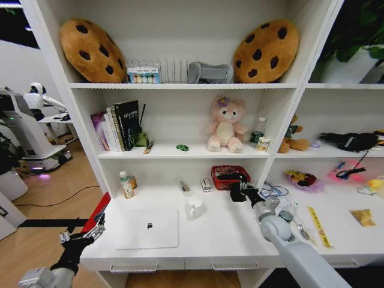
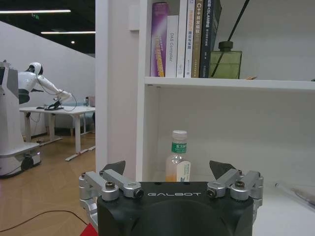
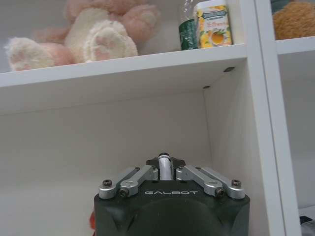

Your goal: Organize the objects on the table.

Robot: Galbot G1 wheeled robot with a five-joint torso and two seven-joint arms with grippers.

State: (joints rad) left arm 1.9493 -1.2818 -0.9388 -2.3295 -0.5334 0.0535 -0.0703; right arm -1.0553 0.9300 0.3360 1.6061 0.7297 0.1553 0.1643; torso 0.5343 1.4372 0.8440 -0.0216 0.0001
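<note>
My right gripper [image 1: 239, 189] hovers over the back of the table [image 1: 222, 240], just in front of a red basket [image 1: 227, 177]. In the right wrist view the right gripper [image 3: 165, 172] is shut on a thin black-and-white marker [image 3: 164, 164] that sticks up between the fingers. A closed silver laptop [image 1: 147, 228] lies at the front left of the table. The left gripper [image 1: 81, 236] hangs off the table's left front corner, and the left wrist view shows it open [image 2: 170, 168] and holding nothing, facing a white-capped bottle [image 2: 178, 160]. A small green object [image 1: 182, 147] lies on the middle shelf.
A white mug [image 1: 194, 208] stands right of the laptop, and two bottles [image 1: 126, 185] stand at the back left. Books [image 1: 117, 126] and a pink plush [image 1: 225, 126] fill the middle shelf. Cables and clutter [image 1: 300, 207] cover the right side. Another robot [image 1: 27, 129] stands far left.
</note>
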